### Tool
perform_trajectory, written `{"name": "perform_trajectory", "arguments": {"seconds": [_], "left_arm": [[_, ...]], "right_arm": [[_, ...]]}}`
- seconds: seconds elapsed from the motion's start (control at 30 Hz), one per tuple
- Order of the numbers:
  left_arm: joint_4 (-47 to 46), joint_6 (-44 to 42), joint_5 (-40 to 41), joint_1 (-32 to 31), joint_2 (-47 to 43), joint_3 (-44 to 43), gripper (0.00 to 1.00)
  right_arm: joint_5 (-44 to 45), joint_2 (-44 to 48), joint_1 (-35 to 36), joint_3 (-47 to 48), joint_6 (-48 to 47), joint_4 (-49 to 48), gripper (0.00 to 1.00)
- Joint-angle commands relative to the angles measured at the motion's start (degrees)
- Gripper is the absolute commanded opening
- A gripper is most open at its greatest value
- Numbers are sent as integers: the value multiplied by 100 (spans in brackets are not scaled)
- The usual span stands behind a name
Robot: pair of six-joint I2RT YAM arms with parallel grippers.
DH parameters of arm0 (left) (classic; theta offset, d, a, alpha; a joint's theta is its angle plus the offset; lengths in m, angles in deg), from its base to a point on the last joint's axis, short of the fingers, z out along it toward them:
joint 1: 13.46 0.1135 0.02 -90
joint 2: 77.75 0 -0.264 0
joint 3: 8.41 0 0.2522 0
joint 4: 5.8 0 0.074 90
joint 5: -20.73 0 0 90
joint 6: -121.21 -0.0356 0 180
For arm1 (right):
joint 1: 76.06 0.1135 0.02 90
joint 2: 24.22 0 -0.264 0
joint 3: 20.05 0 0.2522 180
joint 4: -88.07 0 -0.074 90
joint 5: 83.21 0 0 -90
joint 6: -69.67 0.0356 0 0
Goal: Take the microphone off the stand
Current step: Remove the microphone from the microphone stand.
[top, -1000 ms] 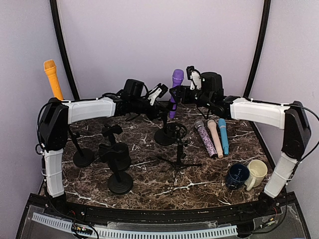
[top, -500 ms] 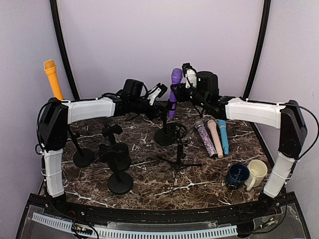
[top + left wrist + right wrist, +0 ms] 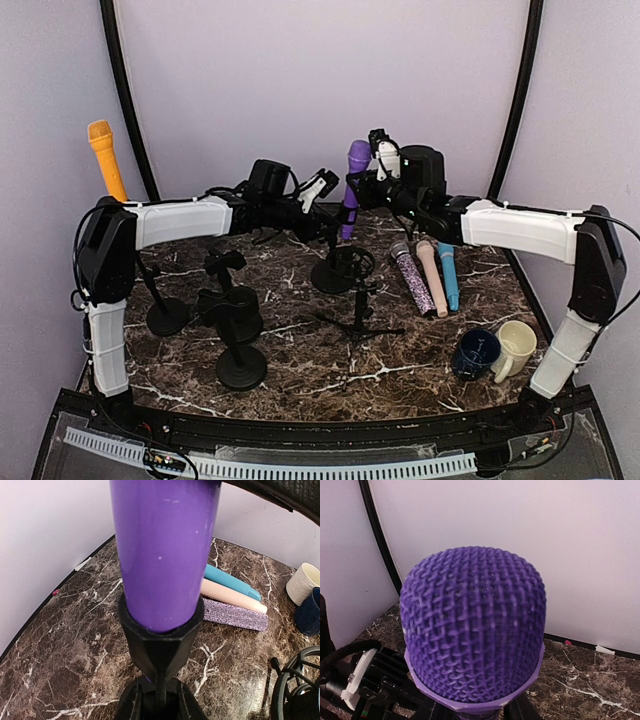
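Note:
The purple microphone (image 3: 353,190) stands nearly upright in the black clip (image 3: 160,640) of a round-based stand (image 3: 338,272) at the back centre. My left gripper (image 3: 328,224) comes in from the left and is shut on the stand's stem just under the clip; its fingers (image 3: 131,704) flank the stem in the left wrist view, where the purple body (image 3: 162,555) fills the top. My right gripper (image 3: 364,186) comes in from the right, shut on the microphone's body below the mesh head (image 3: 472,635). That head hides most of its fingers (image 3: 520,711).
An orange microphone (image 3: 104,158) stands in a stand at far left. Empty black stands (image 3: 236,335) (image 3: 166,316) and a small tripod (image 3: 362,318) occupy the left and middle. Glitter (image 3: 412,277), pink (image 3: 431,275) and blue (image 3: 448,272) microphones lie right, near two mugs (image 3: 476,352) (image 3: 516,345).
My right gripper has closed round the purple microphone's body. The left arm has stayed on the stand.

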Motion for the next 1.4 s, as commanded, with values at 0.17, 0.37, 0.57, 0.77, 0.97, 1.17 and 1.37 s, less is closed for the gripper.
{"name": "perform_trajectory", "arguments": {"seconds": [0.17,0.37,0.57,0.77,0.97,1.17,1.37], "left_arm": [[872,-61,0,-30,-12,54,1],[1028,-150,94,-24,64,-51,0],[1032,-171,103,-29,74,-44,0],[1100,-195,135,-32,83,-35,0],[1186,-257,169,-24,76,-52,0],[1133,-288,177,-25,92,-98,0],[1166,-359,178,-31,151,-155,0]], "right_arm": [[-1212,464,-3,147,-89,-325,0],[-1364,571,-102,111,325,-438,0],[-1129,652,-155,181,552,-438,0],[-885,685,-158,259,676,-280,0],[-482,767,-158,302,741,-132,0],[336,749,-140,568,937,451,0],[1045,680,-106,810,1211,861,0]]}}
